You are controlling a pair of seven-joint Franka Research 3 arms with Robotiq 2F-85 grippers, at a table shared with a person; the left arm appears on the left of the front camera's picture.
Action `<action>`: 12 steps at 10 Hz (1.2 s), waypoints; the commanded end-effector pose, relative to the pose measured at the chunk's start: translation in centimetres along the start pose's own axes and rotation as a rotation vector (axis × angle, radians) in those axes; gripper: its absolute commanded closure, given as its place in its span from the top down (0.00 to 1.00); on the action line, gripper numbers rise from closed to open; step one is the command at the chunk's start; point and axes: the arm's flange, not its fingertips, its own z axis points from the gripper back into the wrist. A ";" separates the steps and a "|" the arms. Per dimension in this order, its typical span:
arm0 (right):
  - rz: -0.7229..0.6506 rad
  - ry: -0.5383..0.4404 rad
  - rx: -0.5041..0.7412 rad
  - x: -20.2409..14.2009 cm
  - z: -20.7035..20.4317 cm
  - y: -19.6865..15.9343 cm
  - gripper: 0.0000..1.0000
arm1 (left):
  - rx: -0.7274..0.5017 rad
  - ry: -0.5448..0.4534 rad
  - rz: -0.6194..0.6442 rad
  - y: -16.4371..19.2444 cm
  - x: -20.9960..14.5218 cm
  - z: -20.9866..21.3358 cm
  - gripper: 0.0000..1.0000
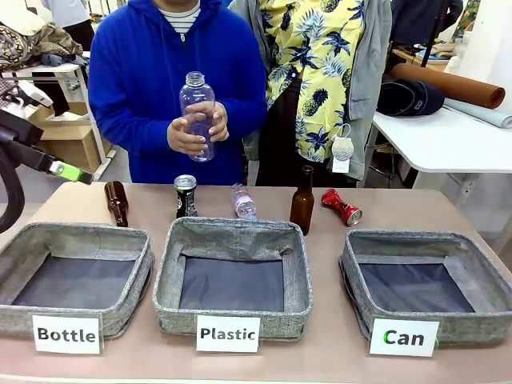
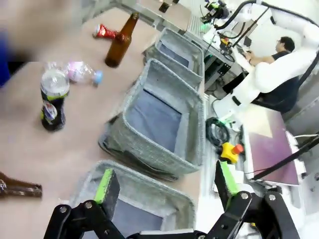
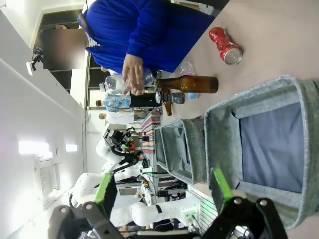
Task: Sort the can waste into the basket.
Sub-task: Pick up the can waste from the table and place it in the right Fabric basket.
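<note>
The slim dark can point(image 1: 186, 197) stands upright on the far side of the table, behind the middle basket. A red crushed can point(image 1: 342, 206) lies behind the grey basket labelled "Can" point(image 1: 428, 238) at the right. My left gripper point(image 1: 70, 170) hangs open at the left edge, above the "Bottle" basket. In its wrist view the left gripper point(image 2: 167, 184) is open and empty, with the dark can point(image 2: 52, 102), red can point(image 2: 104, 32) and Can basket point(image 2: 198, 52) farther off. My right gripper point(image 3: 164, 186) is open off to the side of the Can basket point(image 3: 222, 134), with the red can point(image 3: 225, 46) beyond.
A person in blue holds a clear plastic bottle point(image 1: 198, 116) above the table's far edge. One brown bottle point(image 1: 116, 202) lies down, another point(image 1: 302, 200) stands upright, and a small plastic bottle point(image 1: 243, 202) lies between. "Bottle" point(image 1: 76, 234) and "Plastic" point(image 1: 232, 230) baskets sit left and middle.
</note>
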 end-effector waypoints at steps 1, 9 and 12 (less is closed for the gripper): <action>0.025 0.001 0.008 -0.1 0.1 0.1 1.00 | -0.056 -0.109 -0.182 3.6 0.9 0.4 1.00; 0.025 0.001 0.008 -0.1 0.1 0.1 1.00 | 0.222 -0.755 -0.040 -10.3 -19.7 25.7 1.00; 0.025 0.001 0.008 -0.1 0.1 0.1 1.00 | 0.262 -0.740 -0.046 -9.6 -18.4 24.6 1.00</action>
